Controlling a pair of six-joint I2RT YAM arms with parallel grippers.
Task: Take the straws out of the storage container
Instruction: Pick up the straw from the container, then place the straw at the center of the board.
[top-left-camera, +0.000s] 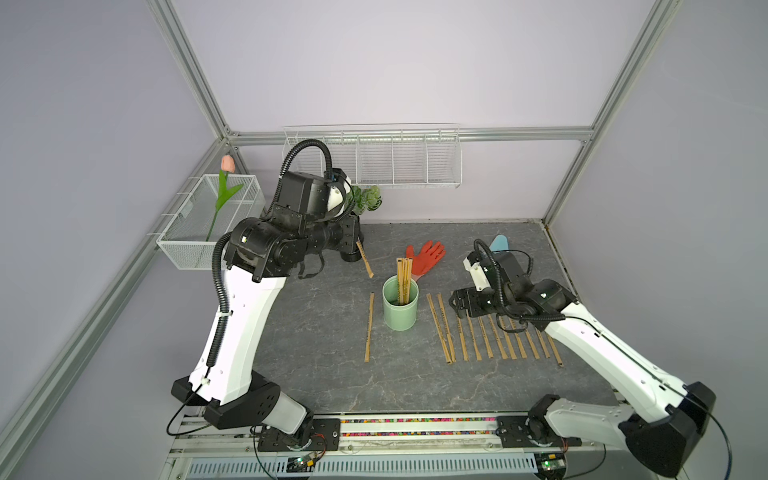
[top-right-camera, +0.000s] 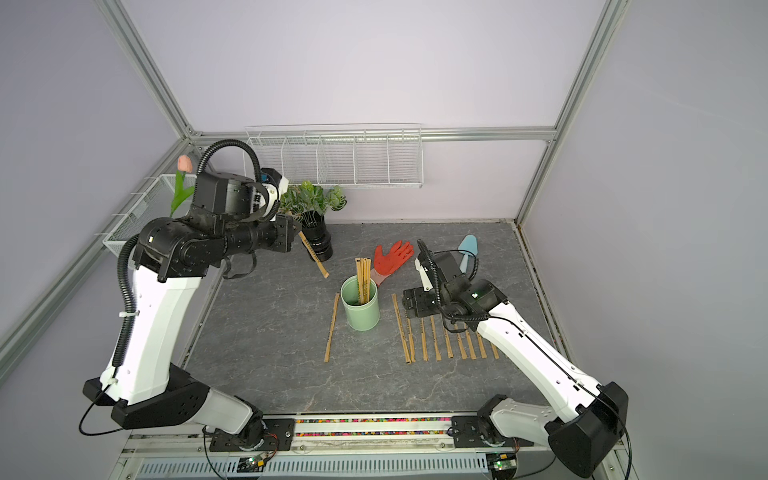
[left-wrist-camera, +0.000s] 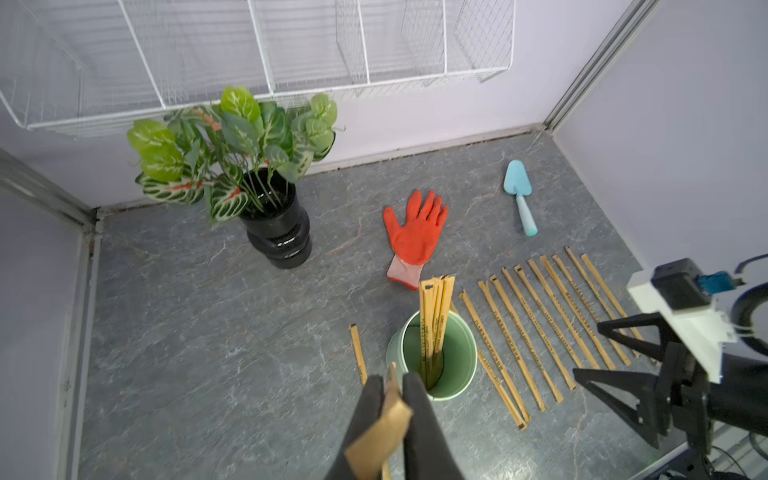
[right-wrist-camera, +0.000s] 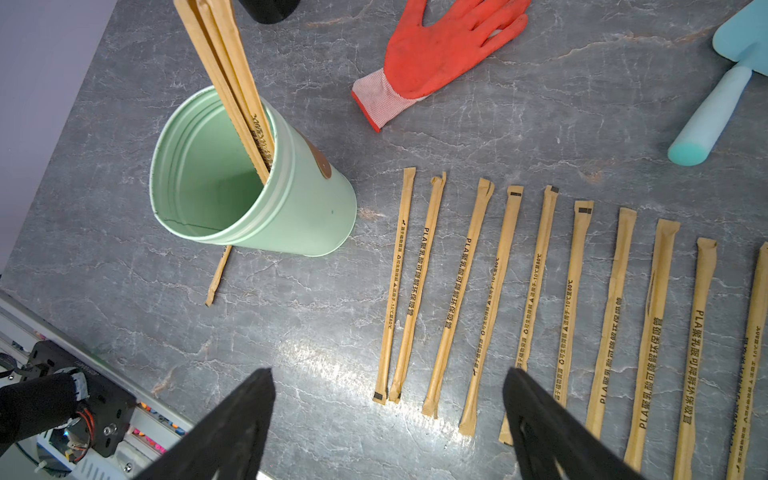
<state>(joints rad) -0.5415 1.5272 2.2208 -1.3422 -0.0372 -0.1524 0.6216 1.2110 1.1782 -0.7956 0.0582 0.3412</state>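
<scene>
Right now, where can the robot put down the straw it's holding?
Bare table lies left of the lone straw beside the mint cup, and along the front edge. Right of the cup it's crowded: a row of straws under the open right gripper.

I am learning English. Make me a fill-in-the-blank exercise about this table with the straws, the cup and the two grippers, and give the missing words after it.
1. The left gripper is shut on one straw; the right gripper holds ____.
2. The right gripper's jaws stand ____.
3. A few straws stand in the ____ cup.
4. The plant grows from a ____ pot.
Missing words: nothing; open; green; black.
</scene>
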